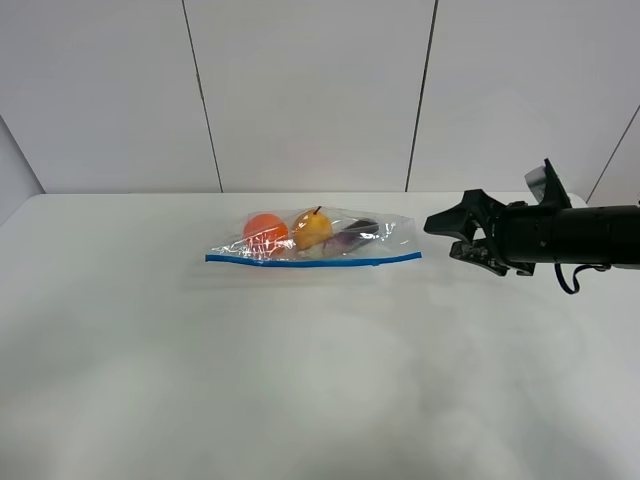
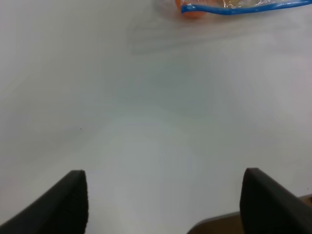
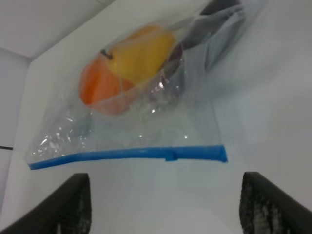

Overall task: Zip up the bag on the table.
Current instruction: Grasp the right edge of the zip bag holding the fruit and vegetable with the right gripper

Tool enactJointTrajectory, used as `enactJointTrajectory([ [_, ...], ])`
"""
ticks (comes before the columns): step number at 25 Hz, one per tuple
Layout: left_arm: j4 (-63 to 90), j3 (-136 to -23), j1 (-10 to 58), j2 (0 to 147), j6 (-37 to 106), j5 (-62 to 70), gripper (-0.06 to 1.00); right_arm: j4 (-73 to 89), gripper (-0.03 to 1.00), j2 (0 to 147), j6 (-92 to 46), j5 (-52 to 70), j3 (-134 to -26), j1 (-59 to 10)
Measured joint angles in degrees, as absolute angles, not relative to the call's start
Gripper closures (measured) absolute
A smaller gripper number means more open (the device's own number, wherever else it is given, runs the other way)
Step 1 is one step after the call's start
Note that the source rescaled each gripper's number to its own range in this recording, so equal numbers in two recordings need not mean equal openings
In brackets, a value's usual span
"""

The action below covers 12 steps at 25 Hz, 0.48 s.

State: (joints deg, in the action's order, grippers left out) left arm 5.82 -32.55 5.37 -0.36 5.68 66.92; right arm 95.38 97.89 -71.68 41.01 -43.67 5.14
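From the high view, the bag (image 1: 315, 240) lies toward the far side of the table (image 1: 300, 380). Its long axis runs left to right, with the blue strip (image 1: 313, 260) along its near edge. The right gripper (image 1: 447, 237) hangs just beside the bag's right end, spread wide and empty, and is the nearer one. The left arm is out of view here.

In the left wrist view, the left gripper (image 2: 163, 200) is wide apart and empty, with the bag well apart across bare table.

In the right wrist view, the strip (image 3: 126, 155) lies crosswise just ahead of the open fingers, untouched, with clear table on both sides.
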Motion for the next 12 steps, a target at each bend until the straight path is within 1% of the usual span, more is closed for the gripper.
enactJointTrajectory([
  [4,5.8,-32.5,5.4,-0.4,5.7,66.9,-0.06,96.2,-0.03,101.2,-72.8,41.6,-45.6,5.1],
  [12,5.8,-32.5,5.4,-0.4,5.7,66.9,-0.06,98.1,-0.03,108.1,-74.7,46.7,-48.3,5.1],
])
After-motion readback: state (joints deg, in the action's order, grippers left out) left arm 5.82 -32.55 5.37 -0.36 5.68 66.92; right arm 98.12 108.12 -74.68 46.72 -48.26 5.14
